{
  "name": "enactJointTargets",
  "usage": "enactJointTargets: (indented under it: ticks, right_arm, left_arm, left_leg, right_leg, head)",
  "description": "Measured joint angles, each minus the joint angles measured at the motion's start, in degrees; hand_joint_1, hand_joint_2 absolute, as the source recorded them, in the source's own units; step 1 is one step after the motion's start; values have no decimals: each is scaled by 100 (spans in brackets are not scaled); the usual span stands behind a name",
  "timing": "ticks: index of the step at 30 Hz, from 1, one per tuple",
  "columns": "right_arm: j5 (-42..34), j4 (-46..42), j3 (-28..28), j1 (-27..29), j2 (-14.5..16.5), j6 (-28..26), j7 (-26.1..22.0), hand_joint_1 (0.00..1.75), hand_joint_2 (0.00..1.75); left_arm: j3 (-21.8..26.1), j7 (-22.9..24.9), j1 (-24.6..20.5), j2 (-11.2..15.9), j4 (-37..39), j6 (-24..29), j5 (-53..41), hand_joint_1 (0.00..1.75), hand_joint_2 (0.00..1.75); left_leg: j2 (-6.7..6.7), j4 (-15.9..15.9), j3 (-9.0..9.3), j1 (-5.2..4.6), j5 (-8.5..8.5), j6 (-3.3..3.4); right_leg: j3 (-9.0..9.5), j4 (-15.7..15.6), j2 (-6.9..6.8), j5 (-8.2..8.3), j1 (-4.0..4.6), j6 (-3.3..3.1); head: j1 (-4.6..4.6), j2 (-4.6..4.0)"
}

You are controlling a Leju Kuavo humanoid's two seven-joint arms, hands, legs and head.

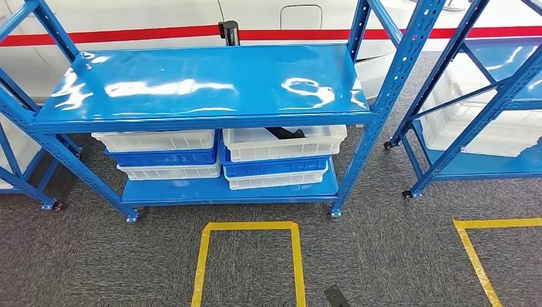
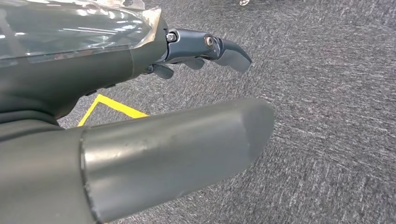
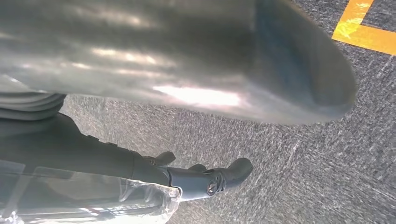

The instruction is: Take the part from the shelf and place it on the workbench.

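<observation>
Blue steel shelf rack (image 1: 204, 83) dead ahead, glossy top deck bare. Lower deck holds two stacks of plastic crates: left stack white (image 1: 156, 139) over blue (image 1: 163, 157) over white (image 1: 169, 171); right stack white (image 1: 284, 144) over blue (image 1: 275, 167) over white (image 1: 275, 180). Black part (image 1: 286, 133) lies in the top white crate of the right stack, at about 1 o'clock from view centre; mostly hidden under the top deck's edge, shape hard to make out. Other crates' contents hidden.

Second blue rack (image 1: 473, 115) at 3 o'clock, cut off by the frame edge, with large translucent white bins (image 1: 486, 134) on it; contents not readable.

Yellow tape rectangle (image 1: 249, 262) on grey carpet at 6 o'clock, small dark object (image 1: 336, 297) just beside its right edge, unidentifiable.

Left hand (image 2: 201, 51) over carpet, fingers loosely apart, holding nothing. Right hand (image 3: 205, 177) likewise: fingers spread, nothing in them.
</observation>
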Motion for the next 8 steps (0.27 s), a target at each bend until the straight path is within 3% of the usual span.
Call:
enactJointTargets:
  ticks: [3,8]
  right_arm:
    - [4,0,12,-7,1,4,1,0,0]
    - [50,0,40,-31,1,88,30,0,0]
  left_arm:
    - [2,0,0,2,0,1,3,0,0]
    - [26,-1,0,3,0,3,17,0,0]
  left_leg:
    - [0,-2,0,0,2,-40]
    - [0,-2,-1,-15,2,-45]
  right_leg:
    - [-5,1,-1,2,14,-16]
    - [-6,1,-1,5,14,-20]
  head:
    - [2,0]
    - [2,0]
